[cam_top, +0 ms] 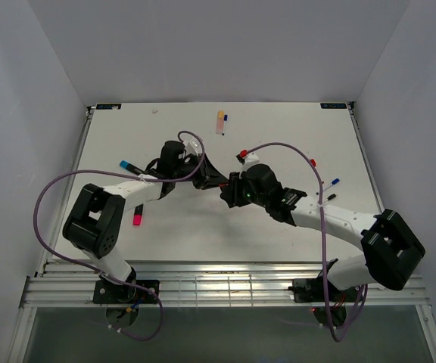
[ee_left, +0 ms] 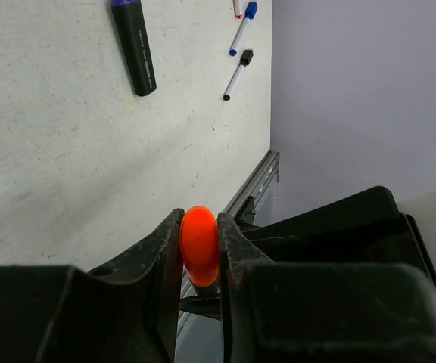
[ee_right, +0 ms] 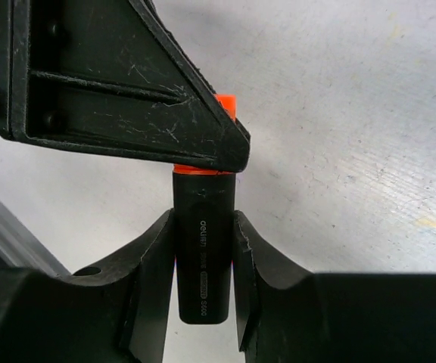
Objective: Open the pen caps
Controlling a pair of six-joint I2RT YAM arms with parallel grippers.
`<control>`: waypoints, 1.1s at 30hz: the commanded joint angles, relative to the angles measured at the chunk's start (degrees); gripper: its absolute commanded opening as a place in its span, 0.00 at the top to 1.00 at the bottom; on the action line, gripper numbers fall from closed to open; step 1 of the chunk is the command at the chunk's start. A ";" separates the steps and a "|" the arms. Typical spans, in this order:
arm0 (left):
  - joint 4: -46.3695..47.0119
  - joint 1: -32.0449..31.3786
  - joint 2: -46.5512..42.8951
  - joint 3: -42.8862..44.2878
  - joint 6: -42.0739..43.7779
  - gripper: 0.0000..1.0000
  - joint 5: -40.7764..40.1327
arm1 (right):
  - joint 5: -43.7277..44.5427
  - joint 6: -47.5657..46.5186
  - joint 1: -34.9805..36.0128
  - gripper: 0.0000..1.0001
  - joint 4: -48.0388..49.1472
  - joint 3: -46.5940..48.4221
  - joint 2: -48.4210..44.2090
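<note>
The left claw is clamped on the orange cap, held above the middle of the desk. Directly against the cap, the right claw is closed on the black barrel. Bare desk surrounds the cap. The metal edge rail shows just beyond it, and a dark marker and thin pens lie well apart from it.

Pale grey walls enclose a white table on three sides; metal rails edge its front
</note>
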 commanded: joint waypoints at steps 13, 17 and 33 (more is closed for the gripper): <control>-6.60 4.95 -9.30 0.77 -5.07 1.00 -24.41 | 7.92 -4.61 3.14 0.92 -11.68 -1.86 -1.99; -6.79 5.21 -9.48 0.69 -5.42 1.00 -24.16 | -15.07 -2.68 -0.46 0.92 -1.75 -4.14 -0.85; -0.19 5.74 -10.97 -1.78 -1.55 1.00 -20.10 | -8.76 -0.73 -4.33 0.92 -4.09 -2.75 0.65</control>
